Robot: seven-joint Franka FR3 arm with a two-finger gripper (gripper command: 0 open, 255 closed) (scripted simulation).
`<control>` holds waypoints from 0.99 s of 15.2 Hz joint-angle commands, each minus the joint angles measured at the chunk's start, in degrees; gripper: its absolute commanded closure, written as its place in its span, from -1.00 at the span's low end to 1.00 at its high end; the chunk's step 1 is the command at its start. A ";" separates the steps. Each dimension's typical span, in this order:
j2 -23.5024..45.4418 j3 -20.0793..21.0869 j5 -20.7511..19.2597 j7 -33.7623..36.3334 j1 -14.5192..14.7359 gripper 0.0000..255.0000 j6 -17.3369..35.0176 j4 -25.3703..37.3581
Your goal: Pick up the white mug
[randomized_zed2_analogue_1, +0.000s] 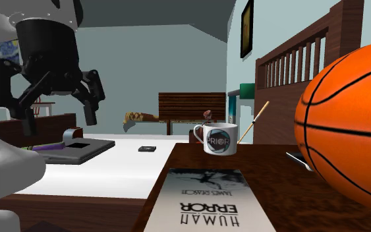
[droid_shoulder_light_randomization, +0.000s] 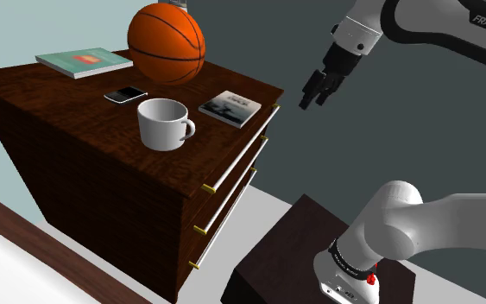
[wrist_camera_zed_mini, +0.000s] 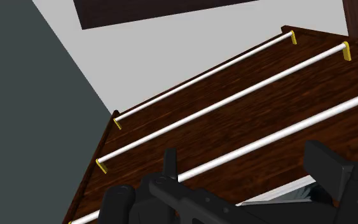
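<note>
On top of the dark wooden dresser [droid_shoulder_light_randomization: 59, 93], the white handled mug [droid_shoulder_light_randomization: 165, 123] sits untouched. The black two-finger gripper [droid_shoulder_light_randomization: 316, 97] hangs well off to the side, fingers spread, holding nothing, so the reach and grab are all still to do.

ball [randomized_zed2_analogue_1: 348, 125]: cut by second exterior view's right edge
book [randomized_zed2_analogue_1: 207, 201]: cut by its bottom edge
pincer [wrist_camera_zed_mini: 243, 151]: base cut off, wrist view

The pincer [wrist_camera_zed_mini: 247, 162] gapes before a wooden dresser front [wrist_camera_zed_mini: 254, 124] — three white drawer rails [wrist_camera_zed_mini: 234, 100].
</note>
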 commanded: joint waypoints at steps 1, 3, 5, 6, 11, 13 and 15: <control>0.00 0.00 0.00 0.00 0.00 -1.00 0.00 0.00; 2.07 2.69 1.27 3.17 0.48 -1.00 0.46 1.25; 4.42 5.31 2.37 6.32 0.91 -1.00 0.90 2.81; 5.69 6.59 2.86 7.90 1.10 -1.00 1.11 3.71; 12.94 12.89 4.53 15.72 1.65 -1.00 1.96 9.31; 16.25 15.35 4.78 18.89 1.73 -1.00 2.16 12.08; 19.79 17.76 4.71 22.12 1.79 -1.00 2.23 15.17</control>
